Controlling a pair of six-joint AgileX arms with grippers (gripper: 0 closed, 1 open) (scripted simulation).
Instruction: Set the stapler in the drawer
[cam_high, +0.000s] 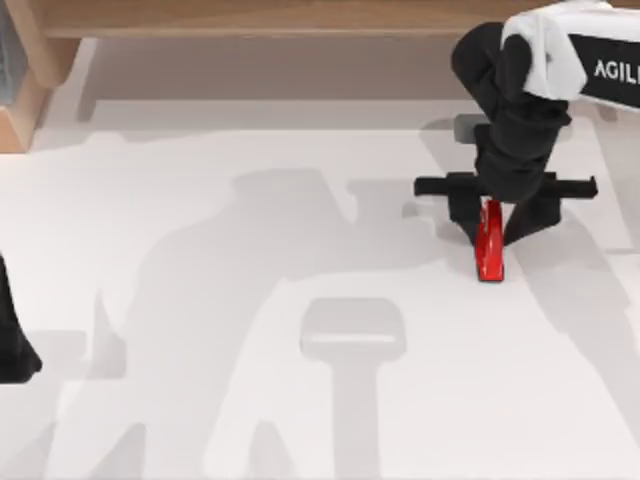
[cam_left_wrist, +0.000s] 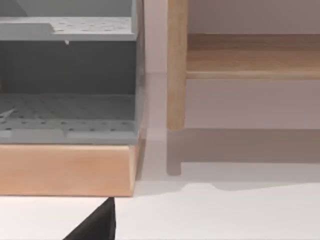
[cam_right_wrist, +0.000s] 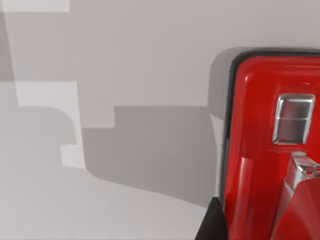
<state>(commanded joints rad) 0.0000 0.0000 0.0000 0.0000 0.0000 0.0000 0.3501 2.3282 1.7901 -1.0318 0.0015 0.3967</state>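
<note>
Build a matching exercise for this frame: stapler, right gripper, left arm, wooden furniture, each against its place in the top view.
Things:
1. stapler
2. right gripper
3. left arm
4. wooden furniture

Places:
A. along the far edge
B. parked at the left edge
C. on the white table, right of centre
D. straddling the red thing from above

Pairs: 1-C, 2-D, 3-B, 4-A

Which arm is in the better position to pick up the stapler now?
The right. The right gripper hangs directly over the red stapler at the table's right, fingers straddling it. The left gripper sits at the far left edge, far from it.
</note>
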